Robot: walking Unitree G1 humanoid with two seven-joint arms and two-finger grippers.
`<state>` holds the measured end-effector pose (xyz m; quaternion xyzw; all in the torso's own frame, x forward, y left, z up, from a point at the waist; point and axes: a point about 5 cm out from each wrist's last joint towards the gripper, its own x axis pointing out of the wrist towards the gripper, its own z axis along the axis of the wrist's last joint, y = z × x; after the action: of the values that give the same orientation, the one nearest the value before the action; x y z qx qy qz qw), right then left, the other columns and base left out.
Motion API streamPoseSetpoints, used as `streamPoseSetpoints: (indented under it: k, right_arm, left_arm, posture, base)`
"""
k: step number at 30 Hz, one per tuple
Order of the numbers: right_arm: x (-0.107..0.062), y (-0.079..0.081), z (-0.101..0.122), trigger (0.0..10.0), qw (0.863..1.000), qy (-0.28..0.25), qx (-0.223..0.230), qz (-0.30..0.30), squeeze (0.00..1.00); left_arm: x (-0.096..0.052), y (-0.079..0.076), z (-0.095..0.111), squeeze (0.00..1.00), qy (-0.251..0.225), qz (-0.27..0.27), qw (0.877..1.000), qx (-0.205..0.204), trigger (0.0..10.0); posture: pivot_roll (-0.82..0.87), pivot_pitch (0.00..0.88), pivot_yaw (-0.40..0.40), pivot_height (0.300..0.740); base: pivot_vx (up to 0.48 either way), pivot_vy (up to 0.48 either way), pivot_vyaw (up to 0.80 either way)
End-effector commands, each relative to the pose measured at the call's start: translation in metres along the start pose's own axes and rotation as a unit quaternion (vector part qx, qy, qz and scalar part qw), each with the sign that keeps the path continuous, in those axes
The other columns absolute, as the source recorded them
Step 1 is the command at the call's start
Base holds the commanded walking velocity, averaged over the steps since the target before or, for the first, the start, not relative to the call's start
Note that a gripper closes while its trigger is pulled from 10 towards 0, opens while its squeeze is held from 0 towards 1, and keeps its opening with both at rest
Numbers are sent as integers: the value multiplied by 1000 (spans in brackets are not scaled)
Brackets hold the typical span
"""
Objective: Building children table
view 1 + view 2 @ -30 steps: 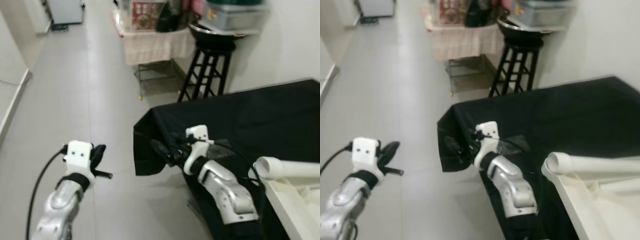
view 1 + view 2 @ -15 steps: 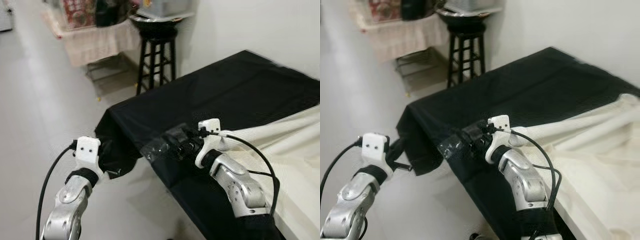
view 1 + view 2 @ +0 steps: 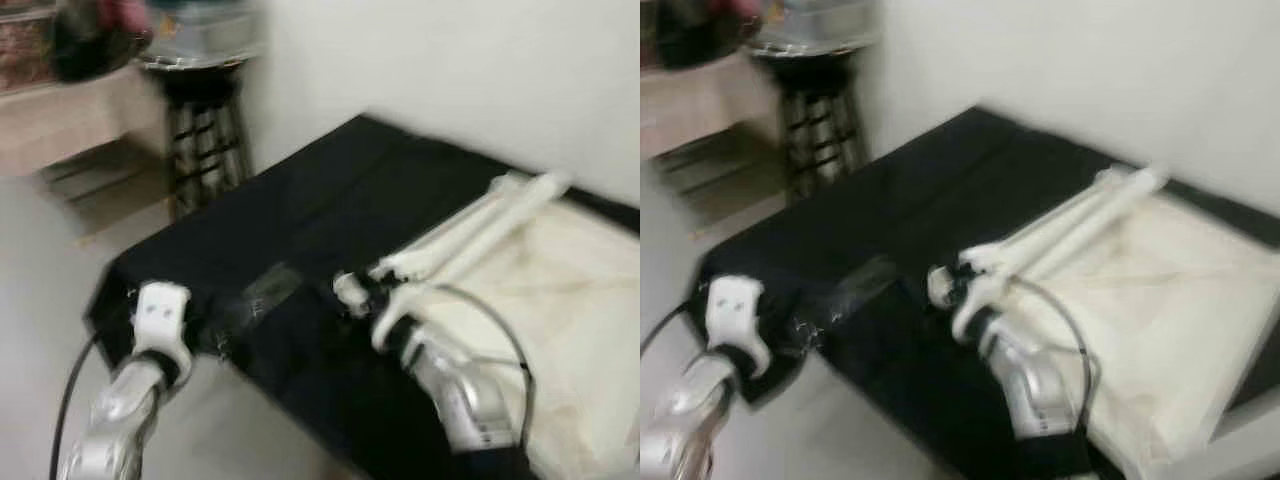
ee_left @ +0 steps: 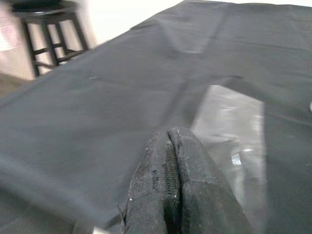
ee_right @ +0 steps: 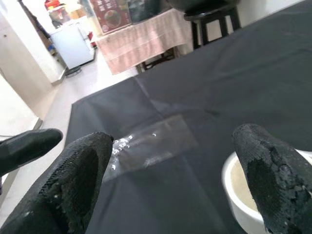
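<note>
White table legs (image 3: pixel 470 232) lie side by side along a cream tabletop panel (image 3: pixel 540 330) on a black-cloth table (image 3: pixel 330 200). A strip of clear plastic lies flat on the cloth near its front corner. My right gripper (image 5: pixel 170 138) hovers open above the cloth, the strip ahead of it and a leg's round end (image 5: pixel 239 190) beside one finger (image 5: pixel 268 170). My left gripper (image 4: pixel 170 134) is shut with nothing in it, low over the cloth's near edge, short of the strip (image 4: pixel 229 117). The eye views are blurred.
A black stool (image 3: pixel 200 130) with a dark pan on it stands beyond the table's far left corner. Next to it is a low table under a pink cloth (image 3: pixel 60 120). A white wall (image 3: pixel 480 70) runs behind the table. Grey floor lies to the left.
The whole picture has swung rightward, so the camera has turned. The legs and the cream panel now sit mid-frame. Both arms hold much the same pose over the cloth's corner.
</note>
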<state>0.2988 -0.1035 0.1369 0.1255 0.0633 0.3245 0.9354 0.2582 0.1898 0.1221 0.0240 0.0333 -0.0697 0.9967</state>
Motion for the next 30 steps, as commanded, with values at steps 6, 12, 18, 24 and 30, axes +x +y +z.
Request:
streamPoseSetpoints:
  k: [6,12,18,24,30]
  right_arm:
    - [-4,-5,-1,10000,1000,3,5,-10,0]
    - [-3,-5,-1,10000,1000,5,6,-7,0]
    - [-3,-4,-1,10000,1000,4,6,0,0]
    - [-4,-2,1,10000,1000,-2,1,10,0]
    - [-4,-1,0,10000,1000,-1,0,14,0]
  left_arm:
    - [0,-2,-1,0,5,-3,1000,0,10000]
    - [0,-1,-1,0,5,-3,1000,2,10000]
    - [0,-1,-2,0,5,-2,1000,2,10000]
    - [1,-1,-3,0,12,-2,1000,2,10000]
    - [1,-1,-4,0,14,-1,1000,4,10000]
  posture:
    - [-30,80,-16,740]
    - [-20,75,-19,740]
    - [-19,74,-18,740]
    - [-16,70,-23,740]
    - [-17,66,-23,740]
  base:
    - [0,0,-800]
    - [0,0,-800]
    - [0,0,-800]
    - [0,480,0]
    - [0,480,0]
